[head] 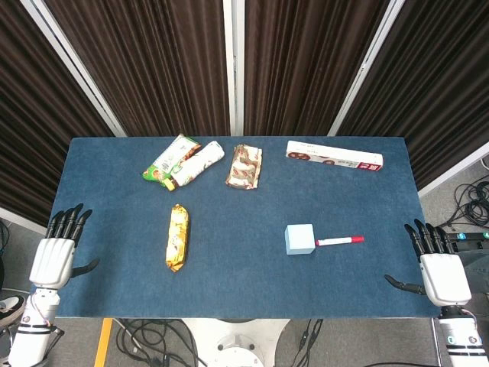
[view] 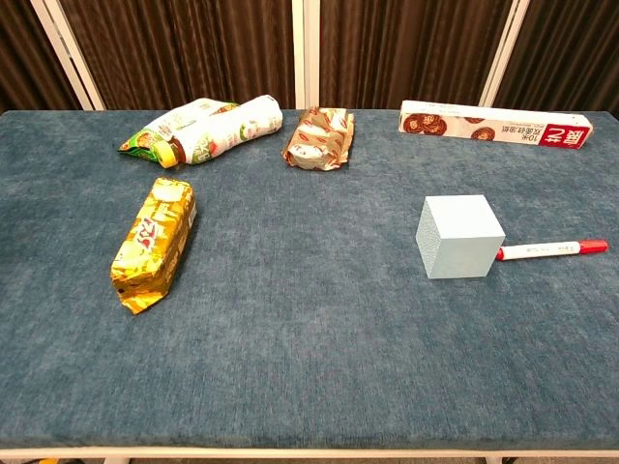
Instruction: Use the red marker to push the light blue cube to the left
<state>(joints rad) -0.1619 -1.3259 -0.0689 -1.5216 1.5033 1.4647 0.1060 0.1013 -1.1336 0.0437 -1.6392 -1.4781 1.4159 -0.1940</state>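
Observation:
The light blue cube [head: 299, 238] [view: 459, 236] sits on the blue table, right of centre. A red marker [head: 340, 241] [view: 551, 249] lies flat just to its right, one end touching or nearly touching the cube's right face. My right hand [head: 439, 267] is held above the table's right front edge, fingers spread and holding nothing, well right of the marker. My left hand [head: 57, 248] is held above the left front edge, fingers spread and empty. Neither hand appears in the chest view.
A yellow snack pack [head: 177, 237] [view: 155, 242] lies left of centre. At the back are a green pouch with a bottle [head: 183, 162] [view: 208, 129], a brown wrapper [head: 244, 166] [view: 319, 138] and a long white box [head: 334, 155] [view: 493, 124].

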